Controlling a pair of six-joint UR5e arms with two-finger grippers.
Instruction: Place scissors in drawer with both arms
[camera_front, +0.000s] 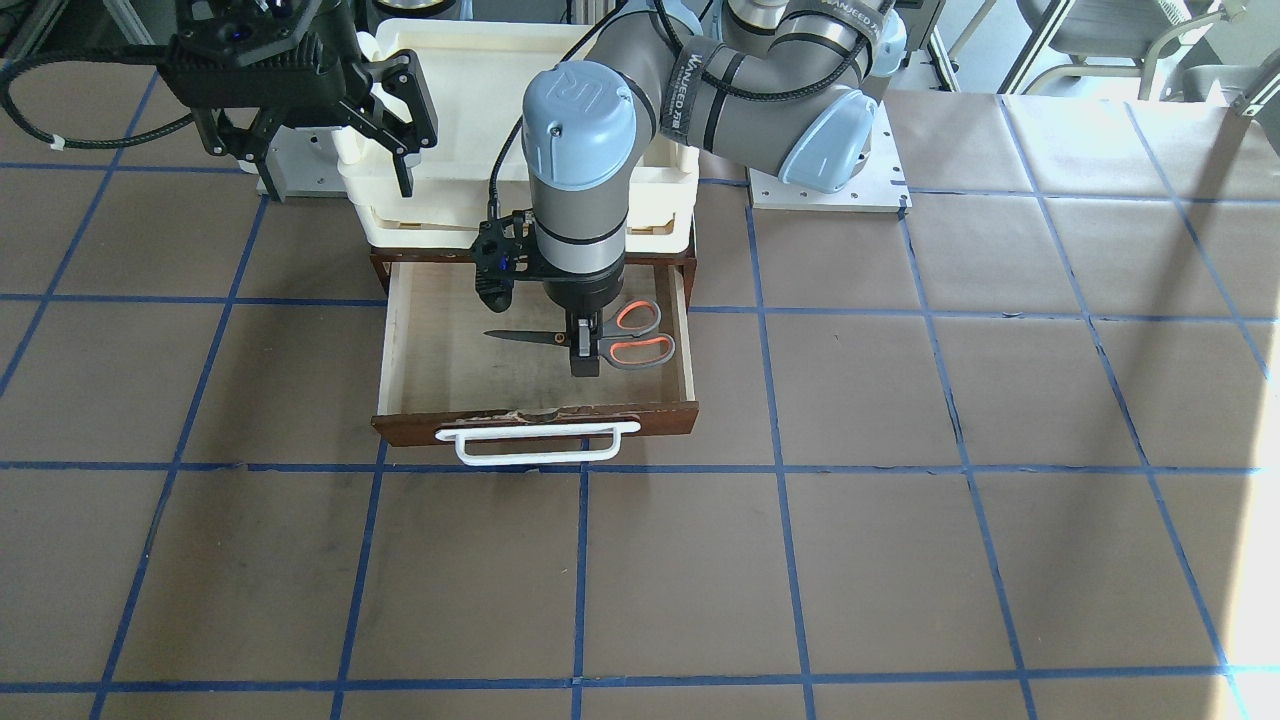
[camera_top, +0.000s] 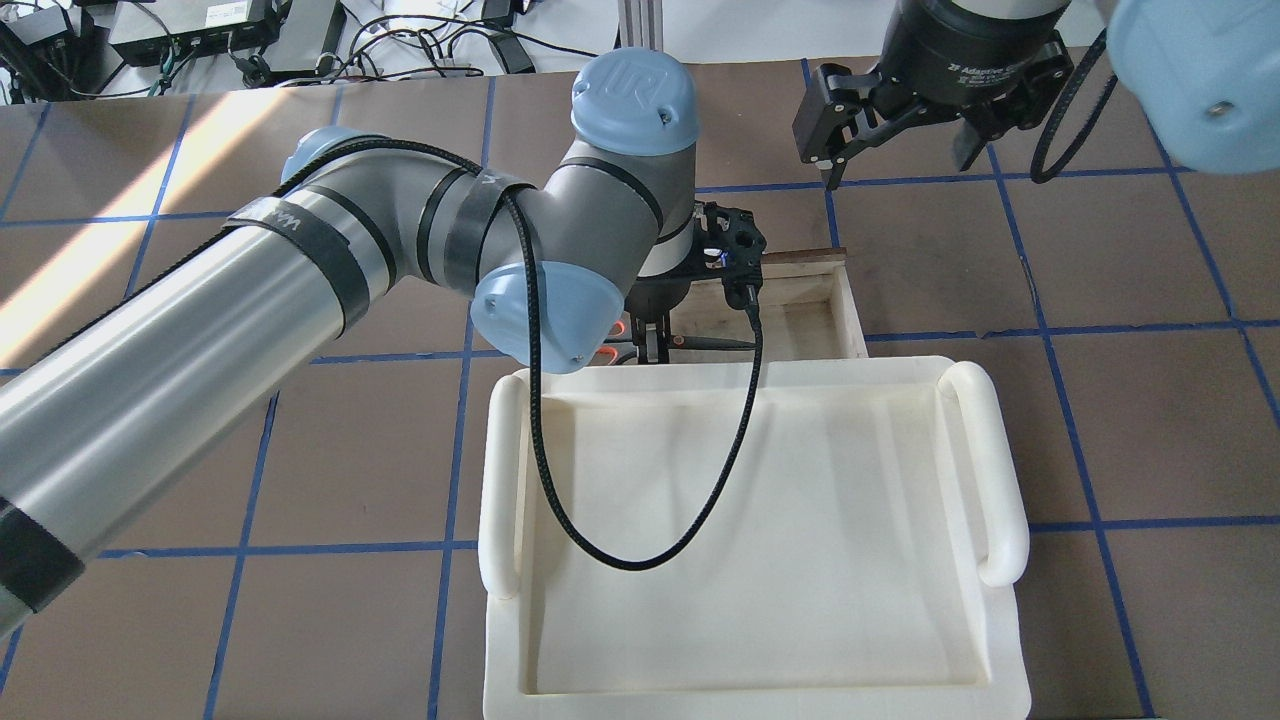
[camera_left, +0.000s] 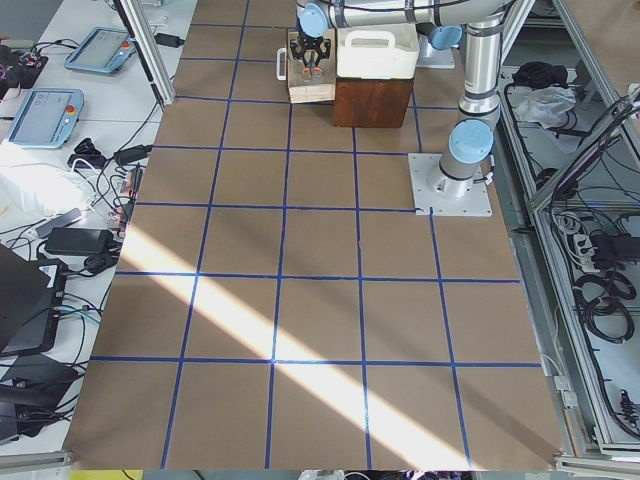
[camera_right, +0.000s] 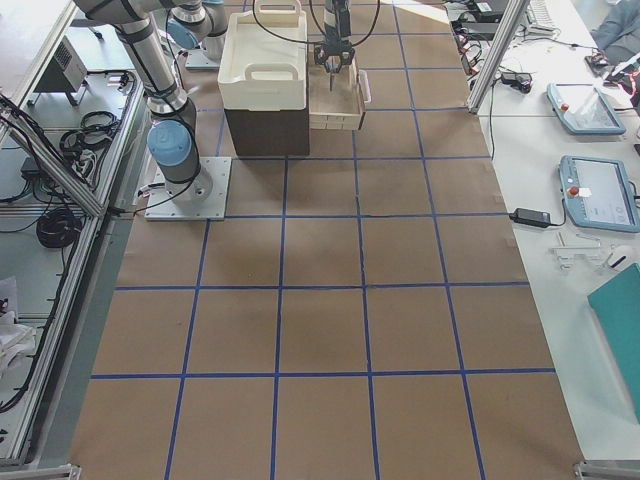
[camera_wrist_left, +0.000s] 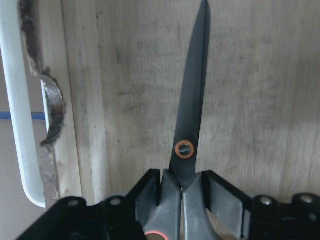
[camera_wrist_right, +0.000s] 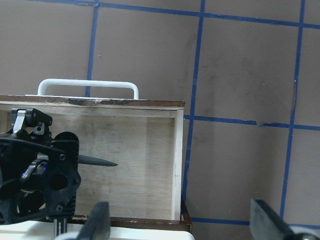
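Observation:
The scissors (camera_front: 628, 335) have grey handles lined in orange-red and dark blades that point toward the view's left. They are inside the open drawer (camera_front: 535, 412), low over its pale wood floor. My left gripper (camera_front: 585, 352) reaches straight down into the drawer and is shut on the scissors just behind the orange pivot. The left wrist view shows the fingers (camera_wrist_left: 150, 197) pressed against both sides of the scissors (camera_wrist_left: 192, 100). My right gripper (camera_front: 330, 135) is open and empty, raised beside the bin and off to the drawer's side. The right wrist view shows the blade tip (camera_wrist_right: 97, 161).
A cream-white plastic bin (camera_top: 750, 520) sits on top of the brown cabinet (camera_right: 265, 130), right behind the open drawer. The drawer's white bar handle (camera_front: 540, 442) sticks out in front, under a chipped top edge. Brown table covering with blue tape lines (camera_front: 780, 560) surrounds it.

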